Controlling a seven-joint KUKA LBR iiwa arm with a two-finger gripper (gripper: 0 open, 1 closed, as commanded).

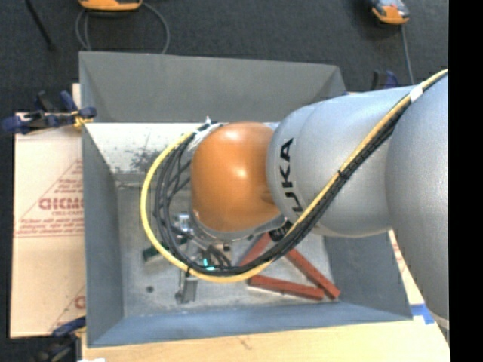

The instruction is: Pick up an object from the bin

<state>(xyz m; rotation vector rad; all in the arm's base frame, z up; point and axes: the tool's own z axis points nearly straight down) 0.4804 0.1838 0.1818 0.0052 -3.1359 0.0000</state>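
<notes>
My gripper (184, 289) hangs low over the bin floor near the front, left of the middle, mostly hidden under the arm's wrist. Just to its right lies a red thing with two long flat arms (290, 285) that meet in a V near the front right corner; its upper ends run under the arm. A small dark green piece (151, 253) lies on the floor to the gripper's left. I see nothing between the gripper's parts that show.
The arm with its orange cover and looped cables covers the middle of the bin. Dark specks lie scattered on the floor at the back left. The bin's sloped walls close in on every side.
</notes>
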